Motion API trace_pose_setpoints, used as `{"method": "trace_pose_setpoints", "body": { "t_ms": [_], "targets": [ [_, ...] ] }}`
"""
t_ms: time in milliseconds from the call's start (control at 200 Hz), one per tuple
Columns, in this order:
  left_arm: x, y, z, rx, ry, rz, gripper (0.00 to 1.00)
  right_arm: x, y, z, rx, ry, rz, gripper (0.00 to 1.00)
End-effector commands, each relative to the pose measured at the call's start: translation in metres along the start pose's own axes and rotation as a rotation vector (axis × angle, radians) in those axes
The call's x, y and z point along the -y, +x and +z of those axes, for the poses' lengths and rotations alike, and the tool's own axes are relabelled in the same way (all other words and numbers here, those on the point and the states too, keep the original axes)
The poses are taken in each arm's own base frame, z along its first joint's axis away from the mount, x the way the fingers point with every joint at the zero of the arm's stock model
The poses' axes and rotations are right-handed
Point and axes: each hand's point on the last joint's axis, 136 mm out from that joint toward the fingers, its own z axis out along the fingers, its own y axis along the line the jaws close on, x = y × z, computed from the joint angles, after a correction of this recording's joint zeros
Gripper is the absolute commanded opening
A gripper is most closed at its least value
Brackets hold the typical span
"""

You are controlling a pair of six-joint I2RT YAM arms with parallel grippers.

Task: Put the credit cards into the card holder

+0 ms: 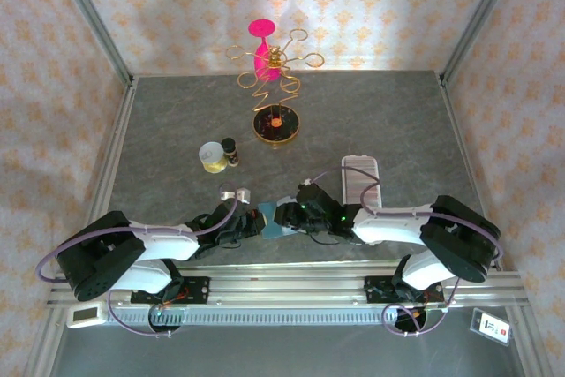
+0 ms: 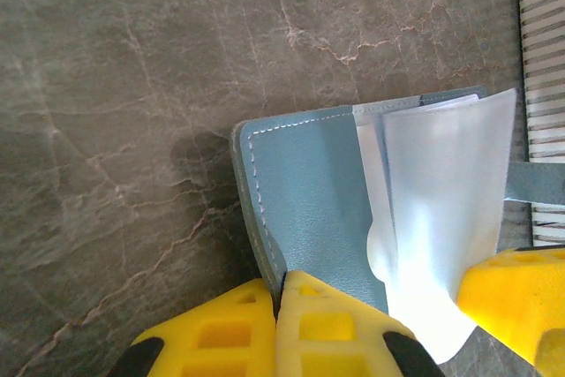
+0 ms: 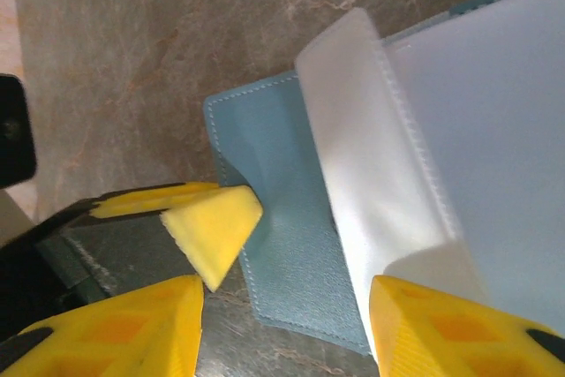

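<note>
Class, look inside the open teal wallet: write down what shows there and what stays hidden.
Inside the teal wallet, frosted plastic sleeves stand up from the fold, beside bare teal lining. The cloudy sleeves hide their contents; whether they hold anything cannot be told.

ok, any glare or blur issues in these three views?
Top external: hotspot on the back wall behind the pink ornament, table evenly lit. Left wrist: clear sleeves blow out to white near the bottom edge; teal wallet casts a soft shadow to its left. Right wrist: sleeves washed out, nearly featureless; wallet stitching is legible.
</note>
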Motion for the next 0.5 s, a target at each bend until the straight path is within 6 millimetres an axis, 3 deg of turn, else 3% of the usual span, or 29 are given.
{"method": "trace_pose_setpoints", "body": {
  "t_ms": [0, 195, 290, 415, 496],
  "targets": [
    [-0.015, 0.012, 0.000, -0.037, -0.036, -0.006, 0.00, -0.021, -0.007, -0.003, 0.028, -0.083, 0.018, 0.51],
    [-0.019, 0.015, 0.002, -0.042, -0.043, -0.005, 0.00, -0.036, -0.016, -0.006, 0.055, -0.110, 0.026, 0.51],
    [-0.021, 0.016, 0.003, -0.047, -0.050, -0.004, 0.00, -0.044, -0.026, -0.018, 0.111, -0.091, 0.013, 0.51],
    [-0.023, 0.018, 0.004, -0.054, -0.057, 0.002, 0.00, -0.005, -0.043, -0.038, 0.229, 0.127, 0.018, 0.59],
    [-0.024, 0.018, 0.003, -0.055, -0.060, 0.003, 0.00, 0.021, -0.041, -0.042, 0.236, 0.237, 0.014, 0.61]
  ]
}}
